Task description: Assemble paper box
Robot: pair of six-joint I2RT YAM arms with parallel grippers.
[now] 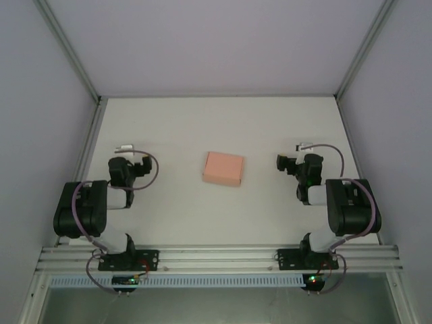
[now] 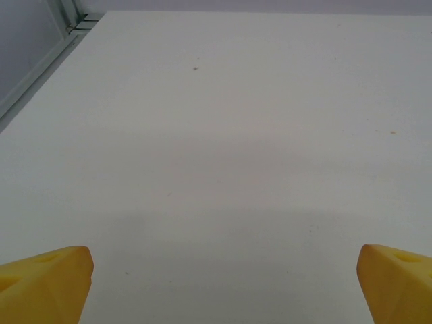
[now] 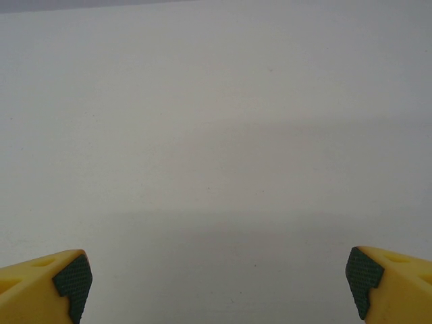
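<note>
Paper box [image 1: 223, 168] sits in the middle of the table [image 1: 169, 121], slightly skewed, between the two arms and well apart from both. From above it reads as a small closed block. Can't tell if the flaps are tucked.

Left gripper [image 2: 223, 277] is spread wide over bare surface, holding nothing. Right gripper [image 3: 219, 277] same, wide apart and empty.

Risks:
- Thin card on a slick top: a one-sided push likely just skates or spins it.
- A hard pinch dents a wall.
- Both arms converging on something that small could clash fingers.
</note>
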